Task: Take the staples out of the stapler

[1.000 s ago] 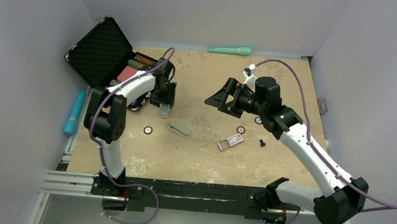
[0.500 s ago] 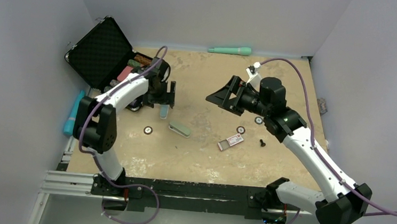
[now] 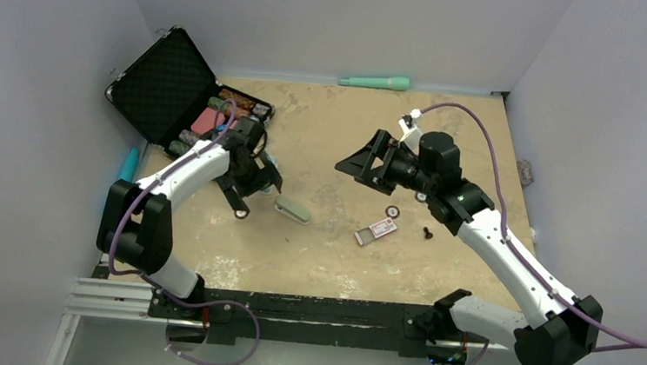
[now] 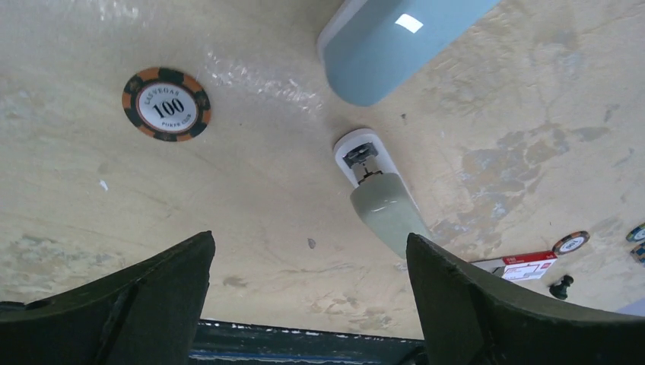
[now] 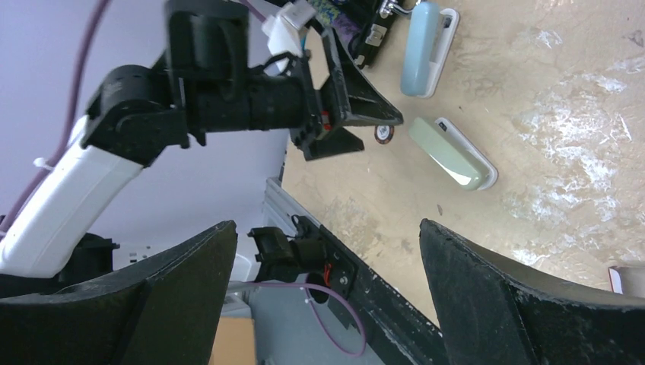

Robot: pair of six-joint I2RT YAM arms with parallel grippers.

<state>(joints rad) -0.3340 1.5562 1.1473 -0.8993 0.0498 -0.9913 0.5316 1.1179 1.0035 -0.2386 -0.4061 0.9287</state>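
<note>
An open black case [image 3: 158,82] is seen at the far left corner of the counter. Just to its right, the left gripper [image 3: 254,187] is held low over the counter, its jaws spread wide with nothing between them. A poker chip [image 4: 166,105] marked "100" is seen near one fingertip. A pale blue stapler [image 4: 395,46] is laid just beyond that gripper. A sage green stapler [image 3: 292,209] is laid flat just to the right, toward the middle of the counter, and is touched by neither gripper. Further right, closer to the near edge, a red-and-white staple box [image 3: 375,230] is found. The right gripper [image 3: 358,163] is held above the centre, jaws wide and empty, pointed toward the left edge.
</note>
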